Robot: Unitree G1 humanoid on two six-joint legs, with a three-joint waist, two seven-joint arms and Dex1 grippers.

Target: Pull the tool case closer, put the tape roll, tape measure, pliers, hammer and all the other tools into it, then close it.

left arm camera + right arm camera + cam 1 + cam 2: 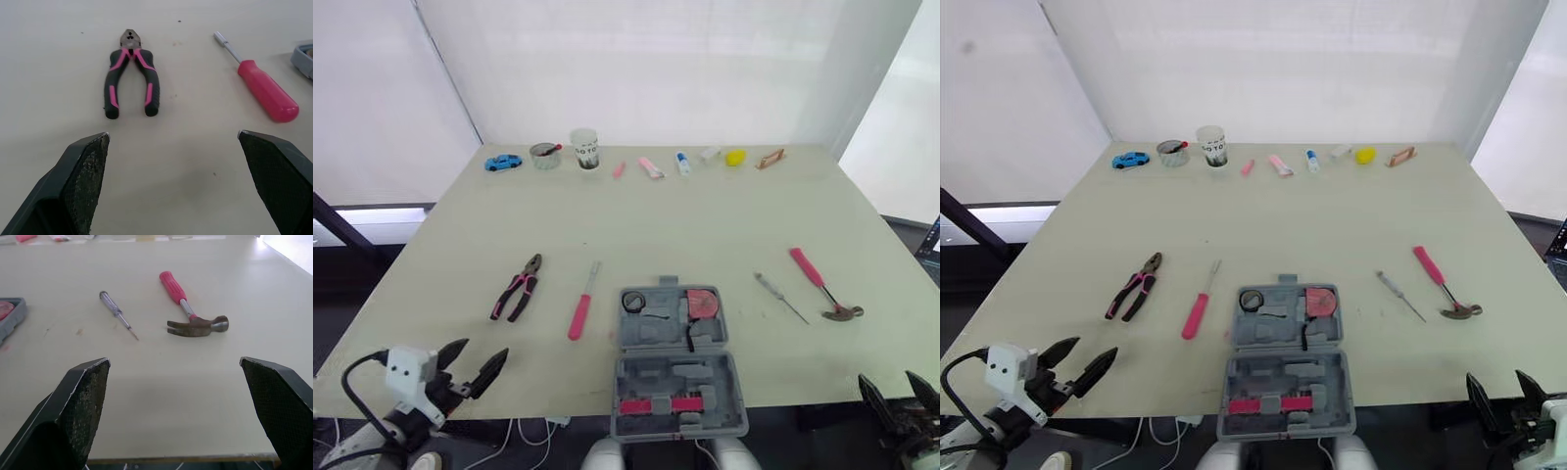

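Left claw [481,354] has its fingers spread wide with nothing between them. It's hovering at the near left edge of the table [724,225]. Right claw [887,382] is the same, wide apart and empty, at the near right corner.

The left wrist cam gives the good look at the pliers [129,73]. They have black-and-pink handles splayed toward the claw and the nose pointing away, lying on the table ahead of it and not touching. Next over toward the middle is the pink screwdriver [266,95].

The right wrist cam has the hammer [193,308], head end nearer the claw and pink grip pointing away. The thin screwdriver [119,315] sits between it and the case.

The head cam adds the tool case [677,377]. It's lying open at the middle of the near edge between the two claws, with its front half poking past the edge. A black tape roll [634,302] and a red tape measure [703,302] sit in the far half.

Along the far edge there's a blue toy car [503,162] and a cup [584,149]. The cup has dark lettering, but it's too small for me to read.
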